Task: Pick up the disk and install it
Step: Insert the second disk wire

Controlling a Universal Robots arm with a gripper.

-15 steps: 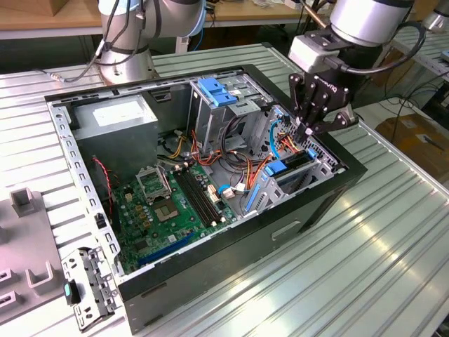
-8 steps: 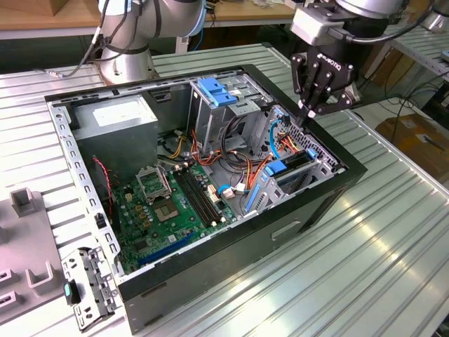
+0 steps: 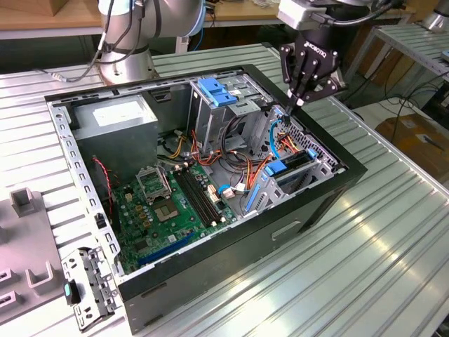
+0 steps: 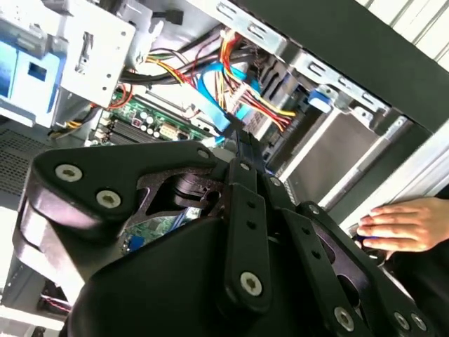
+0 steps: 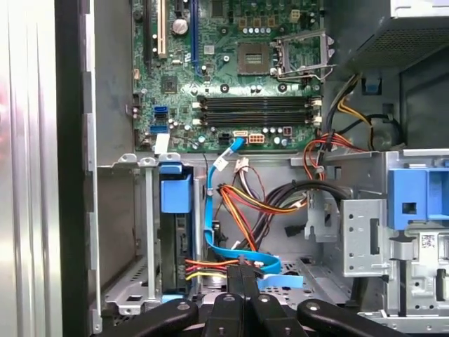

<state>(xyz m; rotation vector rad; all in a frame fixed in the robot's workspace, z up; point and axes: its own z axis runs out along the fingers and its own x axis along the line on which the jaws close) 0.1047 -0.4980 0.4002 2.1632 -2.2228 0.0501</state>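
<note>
The disk (image 3: pixel 293 166) sits edge-up in the drive cage at the exterior view's right end of the open computer case (image 3: pixel 302 217), its blue carrier rail showing at the top. In the first wrist view the disk (image 5: pixel 180 239) stands in the slot under its blue tab. My gripper (image 3: pixel 298 103) hangs just above the case's far right edge, over the cable bundle beside the cage. Its fingers are pressed together with a blue cable between them. In both wrist views the gripper (image 5: pixel 242 270) (image 4: pixel 242 144) points down at the blue and orange cables.
The green motherboard (image 3: pixel 165 203), grey power supply (image 3: pixel 116 119) and a tall cage with a blue handle (image 3: pixel 217 91) fill the case. A person's hand (image 4: pixel 400 225) is beyond the case's outer edge. A loose metal bracket (image 3: pixel 88 288) lies on the ribbed table.
</note>
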